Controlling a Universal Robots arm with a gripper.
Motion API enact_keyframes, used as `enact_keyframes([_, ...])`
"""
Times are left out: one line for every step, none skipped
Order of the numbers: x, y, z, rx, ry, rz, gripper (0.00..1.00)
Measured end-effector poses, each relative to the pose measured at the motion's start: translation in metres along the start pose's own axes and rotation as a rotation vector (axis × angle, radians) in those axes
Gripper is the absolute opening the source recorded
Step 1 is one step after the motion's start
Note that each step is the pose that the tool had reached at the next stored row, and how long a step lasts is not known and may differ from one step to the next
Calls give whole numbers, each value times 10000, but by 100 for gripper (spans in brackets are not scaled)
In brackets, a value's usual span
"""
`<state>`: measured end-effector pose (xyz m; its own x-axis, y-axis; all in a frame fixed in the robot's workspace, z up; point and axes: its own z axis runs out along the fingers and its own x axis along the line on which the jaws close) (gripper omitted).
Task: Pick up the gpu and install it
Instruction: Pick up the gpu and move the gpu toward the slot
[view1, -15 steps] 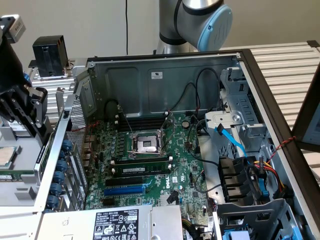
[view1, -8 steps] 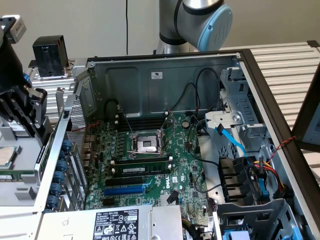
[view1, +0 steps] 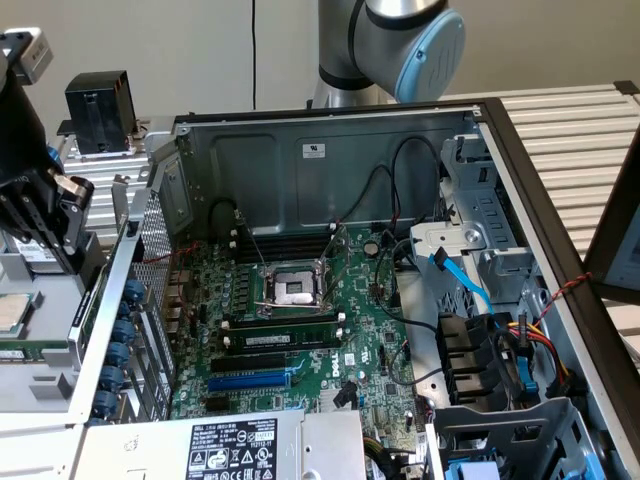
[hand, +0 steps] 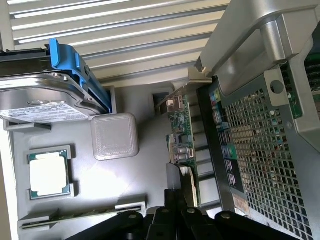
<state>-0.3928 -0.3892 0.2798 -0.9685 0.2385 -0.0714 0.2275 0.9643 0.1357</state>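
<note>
The gpu (hand: 179, 135) stands on edge in a grey tray (hand: 135, 190) just outside the computer case's perforated wall (hand: 260, 150). It shows as a thin green board with a metal end bracket (hand: 192, 77). My gripper (hand: 180, 187) is beside the card's near end, its fingers closed together and not yet one on each side of the board. In the exterior view the gripper (view1: 50, 225) hangs over the tray at that view's far left, beside the open case. The large green motherboard (view1: 300, 330) lies in the case with a blue slot (view1: 250, 380) near its front.
In the tray lie a hard drive (hand: 40, 100) in a blue carrier, a white square box (hand: 114, 136), a CPU (hand: 48, 173) and a memory stick (hand: 75, 215). A black heatsink (view1: 100, 110) stands behind the tray. Cables and drive bays (view1: 490, 360) crowd the case at the exterior view's right.
</note>
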Motion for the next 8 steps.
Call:
enact_keyframes([0, 0, 0, 0, 0, 0, 13])
enact_keyframes([0, 0, 0, 0, -1, 0, 13])
enact_keyframes([0, 0, 0, 2, -1, 1, 13])
enact_keyframes([-1, -2, -2, 2, -1, 3, 15])
enact_keyframes([-2, -2, -3, 2, -3, 4, 15])
enact_keyframes([-4, -3, -4, 2, -4, 5, 21])
enact_keyframes([-5, -4, -5, 3, -4, 7, 27])
enact_keyframes([-8, -5, -6, 6, -4, 9, 27])
